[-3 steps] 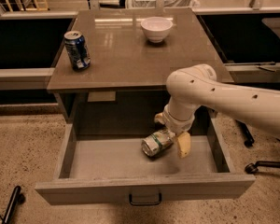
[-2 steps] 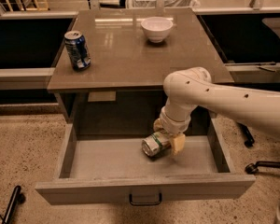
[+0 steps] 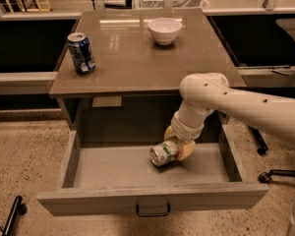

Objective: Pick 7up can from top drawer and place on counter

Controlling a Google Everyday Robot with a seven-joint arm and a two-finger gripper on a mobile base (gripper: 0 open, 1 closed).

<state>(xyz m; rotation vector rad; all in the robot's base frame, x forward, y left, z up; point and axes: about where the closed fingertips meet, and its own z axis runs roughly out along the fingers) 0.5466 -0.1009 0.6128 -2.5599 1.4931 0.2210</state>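
Note:
The 7up can (image 3: 162,153), pale green and white with a silver end, lies on its side on the floor of the open top drawer (image 3: 113,168), right of its middle. My gripper (image 3: 178,142) reaches down into the drawer from the right on the white arm. Its yellowish fingers (image 3: 187,150) sit on either side of the can's rear end, closed on it. The can still rests low in the drawer. The counter (image 3: 137,58) is the glossy brown-grey top above the drawer.
A dark blue can (image 3: 81,52) stands at the counter's left. A white bowl (image 3: 164,30) sits at its back middle. The drawer's front panel (image 3: 152,196) with its dark handle juts toward me. Dark shelving flanks both sides.
My gripper has moved left and down onto the can, and its fingers have narrowed around it. The can has hardly moved.

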